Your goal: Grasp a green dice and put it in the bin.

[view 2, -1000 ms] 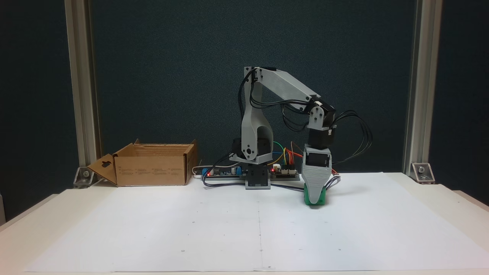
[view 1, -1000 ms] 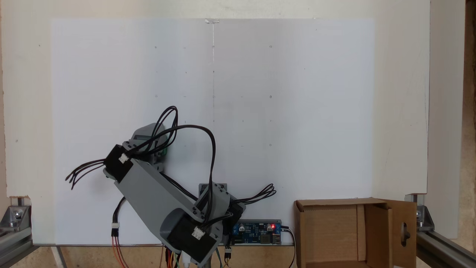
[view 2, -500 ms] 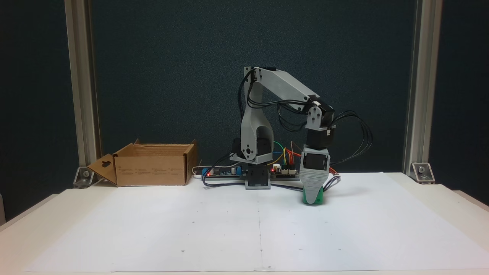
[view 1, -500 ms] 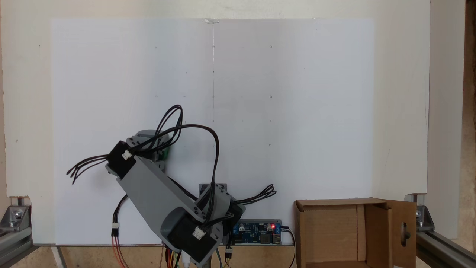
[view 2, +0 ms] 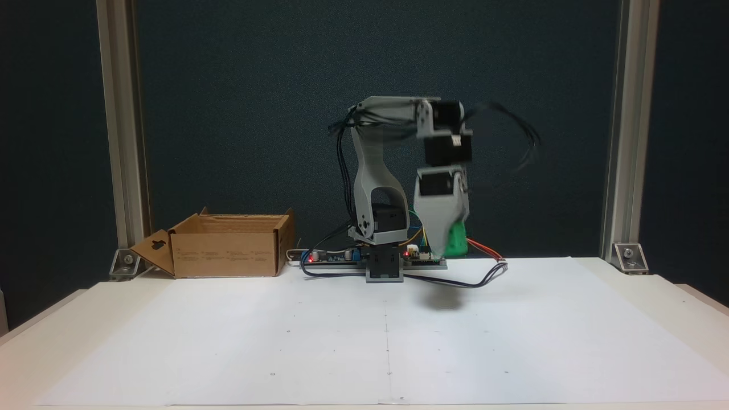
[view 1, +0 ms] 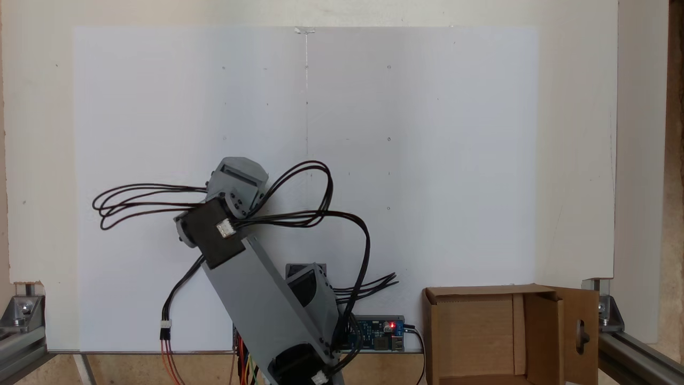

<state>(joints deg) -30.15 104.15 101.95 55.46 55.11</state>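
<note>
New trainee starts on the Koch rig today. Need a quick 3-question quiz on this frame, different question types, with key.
1. True or false: the green dice rests on the white paper.
2. Multiple choice: in the fixed view from the front, the bin sits A) left of the arm's base, B) right of it, C) under the gripper.
3. Short answer: what does the bin hold now, as seen from above?

Key
1. False: it is up off the paper at the gripper's tip, with a shadow on the paper below.
2. A.
3. Nothing can be seen in it; its floor looks bare.
</note>
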